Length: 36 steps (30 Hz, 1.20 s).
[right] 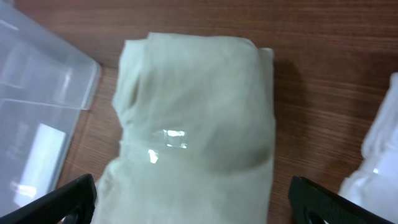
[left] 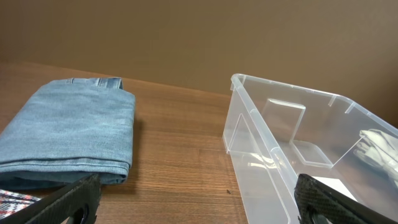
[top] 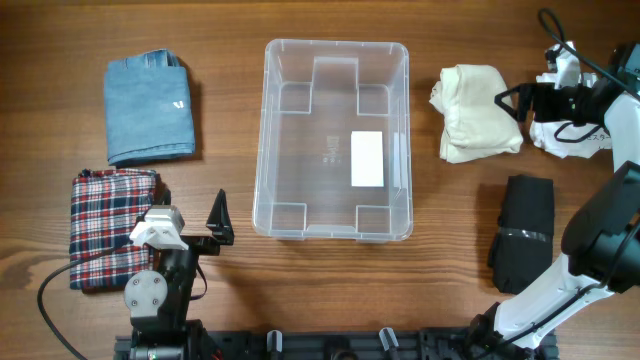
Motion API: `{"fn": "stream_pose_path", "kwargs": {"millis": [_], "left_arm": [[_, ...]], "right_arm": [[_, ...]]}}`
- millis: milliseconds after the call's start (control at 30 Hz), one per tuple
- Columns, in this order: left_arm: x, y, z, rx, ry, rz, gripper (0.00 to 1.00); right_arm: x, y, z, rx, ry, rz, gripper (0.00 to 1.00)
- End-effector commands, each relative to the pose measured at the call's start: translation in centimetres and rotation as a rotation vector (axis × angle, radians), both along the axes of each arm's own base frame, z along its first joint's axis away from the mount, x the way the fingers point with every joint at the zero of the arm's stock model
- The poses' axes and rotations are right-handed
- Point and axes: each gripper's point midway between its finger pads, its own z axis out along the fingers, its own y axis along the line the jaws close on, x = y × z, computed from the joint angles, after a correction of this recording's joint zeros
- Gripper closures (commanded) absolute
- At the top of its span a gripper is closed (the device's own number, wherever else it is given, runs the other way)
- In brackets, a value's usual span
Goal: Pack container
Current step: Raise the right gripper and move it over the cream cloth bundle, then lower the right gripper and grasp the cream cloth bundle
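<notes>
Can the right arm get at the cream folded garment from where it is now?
Probably yes: the right gripper hangs open directly over the cream garment, with nothing lying on it.

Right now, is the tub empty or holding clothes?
Empty. Through the tub only its white floor label shows; the folded clothes all lie outside it.

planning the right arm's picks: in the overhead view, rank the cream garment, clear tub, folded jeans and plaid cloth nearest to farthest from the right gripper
Measured from the right gripper:
1. cream folded garment, directly beside the gripper, right of the tub
2. clear plastic tub, at the table's centre
3. folded jeans, far left, at the back
4. plaid cloth, far left, at the front
</notes>
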Motion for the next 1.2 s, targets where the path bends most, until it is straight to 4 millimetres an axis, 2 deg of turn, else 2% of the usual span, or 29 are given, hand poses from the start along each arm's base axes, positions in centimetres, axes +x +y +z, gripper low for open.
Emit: {"fn": "stream_pose_path", "kwargs": {"millis": [0,300,400,500,667,867,1167], "left_arm": [[0.0,0.1,-0.3,0.019,0.002,0.002,0.00],[0.0,0.1,-0.3,0.019,0.002,0.003,0.00],[0.0,0.1,-0.3,0.019,0.002,0.003,0.00],[0.0,0.1,-0.3,0.019,0.002,0.002,0.00],[0.0,0.1,-0.3,0.019,0.002,0.002,0.00],[0.0,0.1,-0.3,0.019,0.002,0.003,0.00],[0.0,0.1,-0.3,0.019,0.002,0.003,0.00]], "right_arm": [[0.1,-0.7,-0.6,-0.056,0.012,0.007,0.00],[0.0,-0.4,-1.3,-0.048,0.027,0.012,0.00],[0.0,0.1,-2.5,-0.031,0.058,0.018,0.00],[0.1,1.4,-4.5,-0.013,0.099,0.047,0.00],[0.5,3.2,-6.7,-0.019,0.129,0.091,0.00],[0.2,2.5,-8.5,-0.111,0.187,0.082,0.00],[0.8,2.2,-8.4,-0.149,0.142,0.120,0.00]]}}
